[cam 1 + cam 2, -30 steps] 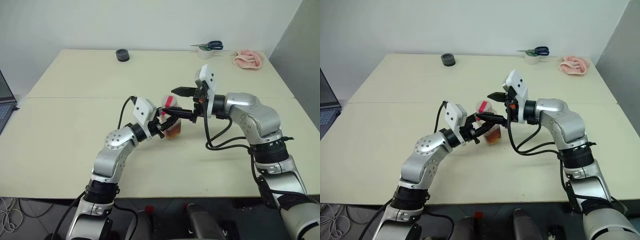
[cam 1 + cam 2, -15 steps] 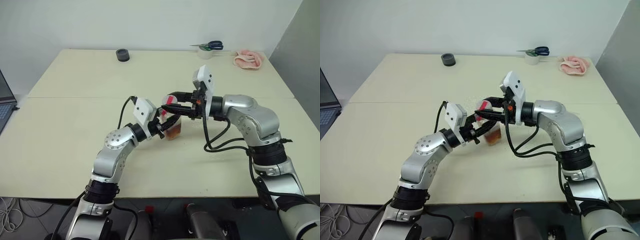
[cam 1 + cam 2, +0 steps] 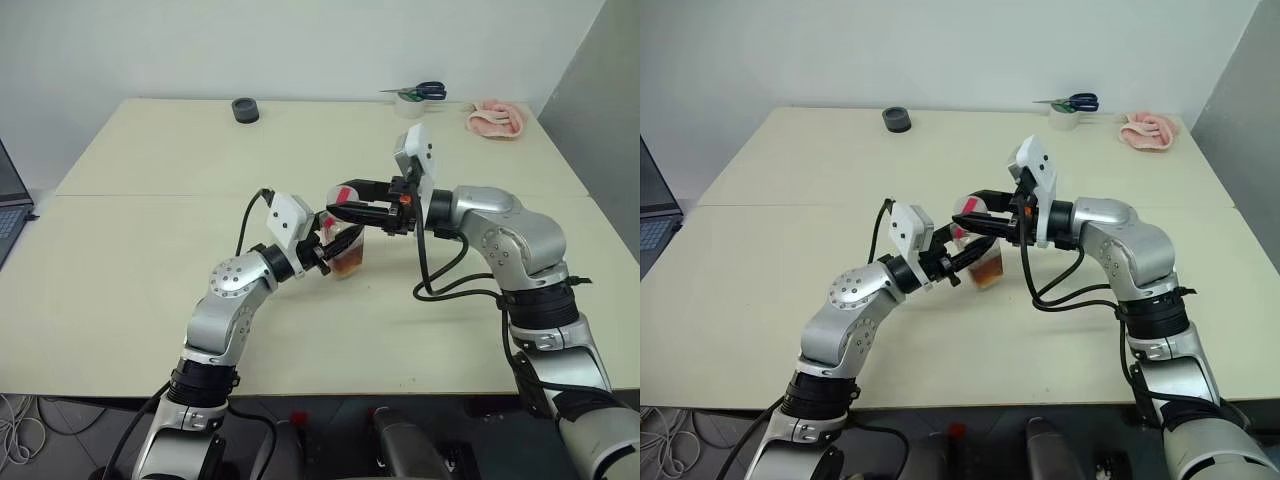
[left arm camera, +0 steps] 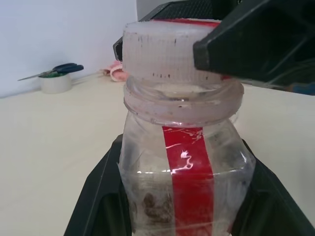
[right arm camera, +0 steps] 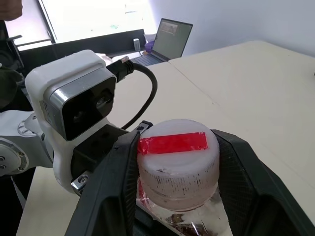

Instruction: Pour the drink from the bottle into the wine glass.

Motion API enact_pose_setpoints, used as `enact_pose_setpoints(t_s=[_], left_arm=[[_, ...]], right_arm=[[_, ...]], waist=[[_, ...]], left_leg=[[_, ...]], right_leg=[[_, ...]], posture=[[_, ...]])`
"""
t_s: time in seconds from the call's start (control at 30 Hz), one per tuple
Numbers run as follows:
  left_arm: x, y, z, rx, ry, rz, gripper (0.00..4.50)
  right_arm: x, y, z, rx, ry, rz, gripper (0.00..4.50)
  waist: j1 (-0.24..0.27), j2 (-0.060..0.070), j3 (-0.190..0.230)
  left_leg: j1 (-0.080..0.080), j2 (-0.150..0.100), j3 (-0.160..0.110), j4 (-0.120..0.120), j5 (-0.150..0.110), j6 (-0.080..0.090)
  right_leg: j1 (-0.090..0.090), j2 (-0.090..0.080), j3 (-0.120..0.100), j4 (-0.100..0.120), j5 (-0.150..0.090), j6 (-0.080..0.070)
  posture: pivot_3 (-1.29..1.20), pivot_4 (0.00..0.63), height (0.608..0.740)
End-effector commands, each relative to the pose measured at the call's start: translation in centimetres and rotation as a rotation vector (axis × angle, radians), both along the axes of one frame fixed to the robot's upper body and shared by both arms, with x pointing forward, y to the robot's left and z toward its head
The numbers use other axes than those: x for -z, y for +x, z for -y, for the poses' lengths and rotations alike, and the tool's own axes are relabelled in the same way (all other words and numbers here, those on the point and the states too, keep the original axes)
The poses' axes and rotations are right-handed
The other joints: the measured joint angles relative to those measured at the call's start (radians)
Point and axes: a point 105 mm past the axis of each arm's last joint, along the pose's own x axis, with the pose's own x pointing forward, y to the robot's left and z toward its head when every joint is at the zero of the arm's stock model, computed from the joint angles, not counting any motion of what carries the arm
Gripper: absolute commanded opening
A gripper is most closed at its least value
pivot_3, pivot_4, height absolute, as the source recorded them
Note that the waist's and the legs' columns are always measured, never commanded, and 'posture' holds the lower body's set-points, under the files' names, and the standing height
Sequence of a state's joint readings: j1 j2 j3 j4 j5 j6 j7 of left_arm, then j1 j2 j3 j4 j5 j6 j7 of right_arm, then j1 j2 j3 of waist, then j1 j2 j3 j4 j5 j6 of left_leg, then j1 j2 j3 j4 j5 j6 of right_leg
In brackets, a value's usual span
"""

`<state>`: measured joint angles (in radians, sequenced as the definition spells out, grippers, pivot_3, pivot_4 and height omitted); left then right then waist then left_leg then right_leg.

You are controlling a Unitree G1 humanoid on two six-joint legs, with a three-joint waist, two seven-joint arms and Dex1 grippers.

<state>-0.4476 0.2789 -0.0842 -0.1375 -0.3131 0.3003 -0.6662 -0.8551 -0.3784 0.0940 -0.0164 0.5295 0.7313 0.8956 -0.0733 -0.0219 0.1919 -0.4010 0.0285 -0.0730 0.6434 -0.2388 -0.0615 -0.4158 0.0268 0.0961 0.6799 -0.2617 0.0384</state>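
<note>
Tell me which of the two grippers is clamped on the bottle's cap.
The right gripper: its fingers flank the white cap. The left gripper grips the bottle lower down, around the body.

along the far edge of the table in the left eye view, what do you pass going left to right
black round object → tape roll with blue-handled scissors lying on top → pink cloth
</note>
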Motion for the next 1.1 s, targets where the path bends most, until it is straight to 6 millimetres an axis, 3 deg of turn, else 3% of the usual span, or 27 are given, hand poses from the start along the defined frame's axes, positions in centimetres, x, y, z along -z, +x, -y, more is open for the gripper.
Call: enact_pose_setpoints(t_s=[0.03, 0.37, 0.5, 0.7, 0.83, 1.0, 1.1], left_arm=[[-0.4, -0.3, 0.2, 0.016, -0.004, 0.019, 1.87], [-0.4, -0.1, 1.0, 0.057, -0.001, 0.009, 1.87], [-0.4, 0.0, 1.4, 0.074, -0.001, 0.01, 1.82], [-0.4, -0.1, 1.4, 0.077, -0.002, 0.009, 1.82], [-0.2, -0.2, 1.3, 0.073, -0.002, 0.005, 1.82], [-0.1, -0.2, 1.1, 0.065, -0.002, 0.002, 1.82], [-0.1, -0.1, 1.0, 0.058, -0.001, 0.005, 1.82]], right_arm=[[-4.8, -0.2, 2.3, 0.032, 0.135, 0.119, 1.88], [-5.8, -0.5, 4.4, 0.111, 0.194, 0.118, 1.88], [-5.1, -0.6, 4.1, 0.129, 0.15, 0.129, 1.88], [-2.0, 0.0, 3.5, 0.189, -0.085, 0.18, 1.88], [-1.2, -0.1, 3.3, 0.181, -0.146, 0.194, 1.72], [-2.3, -0.1, 3.8, 0.174, -0.045, 0.155, 1.72], [-3.1, 0.8, 5.9, 0.267, 0.04, 0.135, 1.72]], waist=[[0.0, 0.0, 0.0], [0.0, 0.0, 0.0], [0.001, 0.0, 0.0], [0.0, 0.0, 0.0], [0.0, 0.0, 0.0], [0.001, 0.0, 0.0], [0.005, 0.0, 0.0]], left_leg=[[0.0, 0.0, 0.0, 0.0, 0.0, 0.0], [0.0, 0.0, 0.0, 0.0, 0.0, 0.0], [0.0, 0.0, 0.0, 0.0, 0.0, 0.0], [0.0, 0.0, 0.0, 0.0, 0.0, 0.0], [0.0, 0.0, 0.0, 0.0, 0.0, 0.0], [0.0, 0.0, 0.0, 0.0, 0.0, 0.0], [0.0, 0.0, 0.0, 0.0, 0.0, 0.0]], right_leg=[[0.0, 0.0, 0.0, 0.0, 0.0, 0.0], [0.0, 0.0, 0.0, 0.0, 0.0, 0.0], [0.0, 0.0, 0.0, 0.0, 0.0, 0.0], [0.0, 0.0, 0.0, 0.0, 0.0, 0.0], [0.0, 0.0, 0.0, 0.0, 0.0, 0.0], [0.0, 0.0, 0.0, 0.0, 0.0, 0.0], [0.0, 0.0, 0.0, 0.0, 0.0, 0.0]], posture=[[0.0, 0.15, 0.74], [0.0, 0.15, 0.74], [0.0, 0.15, 0.74], [0.0, 0.15, 0.74], [0.0, 0.15, 0.74], [0.0, 0.15, 0.74], [0.0, 0.15, 0.74]])
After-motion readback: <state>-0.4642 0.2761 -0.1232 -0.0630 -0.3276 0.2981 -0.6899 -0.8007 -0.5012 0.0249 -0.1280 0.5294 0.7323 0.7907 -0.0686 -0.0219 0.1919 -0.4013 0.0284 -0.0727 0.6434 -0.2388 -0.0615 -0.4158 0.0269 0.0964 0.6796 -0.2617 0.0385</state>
